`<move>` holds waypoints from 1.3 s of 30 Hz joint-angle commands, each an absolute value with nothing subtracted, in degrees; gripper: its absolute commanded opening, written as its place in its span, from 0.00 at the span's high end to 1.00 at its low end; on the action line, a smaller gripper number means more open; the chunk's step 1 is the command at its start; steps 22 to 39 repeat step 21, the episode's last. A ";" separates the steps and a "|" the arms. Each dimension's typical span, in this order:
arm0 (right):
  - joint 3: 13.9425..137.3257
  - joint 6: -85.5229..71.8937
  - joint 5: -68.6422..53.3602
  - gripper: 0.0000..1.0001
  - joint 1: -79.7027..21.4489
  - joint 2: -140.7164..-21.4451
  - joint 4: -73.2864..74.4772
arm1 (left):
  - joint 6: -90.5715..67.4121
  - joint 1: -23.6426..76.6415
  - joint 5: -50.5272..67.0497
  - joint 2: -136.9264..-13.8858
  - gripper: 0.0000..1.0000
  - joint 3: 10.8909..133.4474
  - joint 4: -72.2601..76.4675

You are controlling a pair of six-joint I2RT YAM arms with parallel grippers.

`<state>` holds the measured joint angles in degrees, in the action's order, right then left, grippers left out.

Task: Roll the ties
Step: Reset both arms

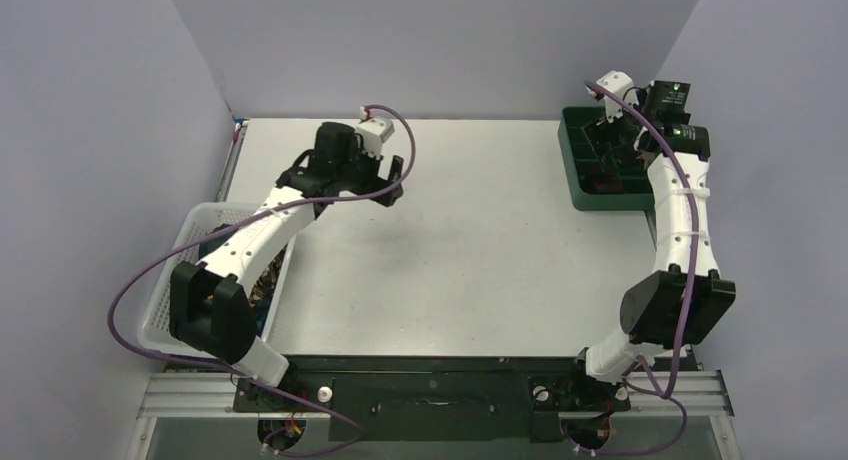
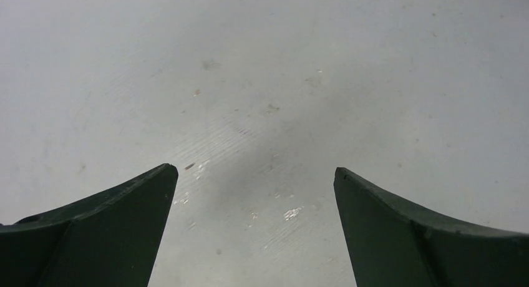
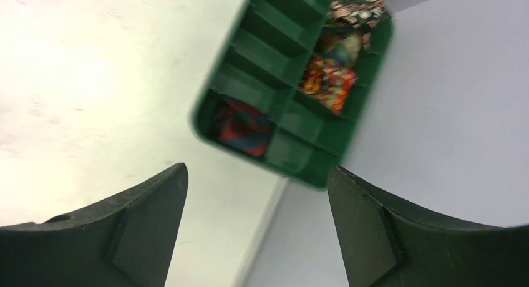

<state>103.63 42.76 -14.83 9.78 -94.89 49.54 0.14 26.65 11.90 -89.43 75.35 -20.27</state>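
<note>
Nearest, the white mesh basket (image 1: pixel 190 230) holds what look like ties (image 1: pixel 268 280) in a dark tangle; a grab there could drag out several or snag the mesh. The left gripper (image 2: pixel 254 168) hangs open and empty over the bare table (image 2: pixel 262 62). Farthest, the right gripper (image 3: pixel 257 167) — jaws wide, nothing between them — hovers above the green tray (image 3: pixel 299 168), where the rolled navy-red tie (image 3: pixel 240 125) might spring loose.

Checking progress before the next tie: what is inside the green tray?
The green tray holds a navy-red tie, a multicoloured tie and a floral tie cut by the frame edge; several compartments look empty. From above, the right arm covers part of it.
</note>
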 commanded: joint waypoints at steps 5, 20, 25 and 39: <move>80.17 16.28 -19.63 0.23 9.77 -81.37 46.01 | -3.03 14.14 6.70 -82.54 0.03 76.68 -38.23; 57.04 16.69 -12.73 0.23 10.41 -64.01 43.29 | -5.21 11.12 3.63 -67.92 0.03 59.46 -37.67; 57.19 16.74 -12.69 0.23 10.45 -63.82 43.47 | -5.37 10.79 3.62 -67.97 0.03 59.86 -37.82; 57.19 16.74 -12.69 0.23 10.45 -63.82 43.47 | -5.37 10.79 3.62 -67.97 0.03 59.86 -37.82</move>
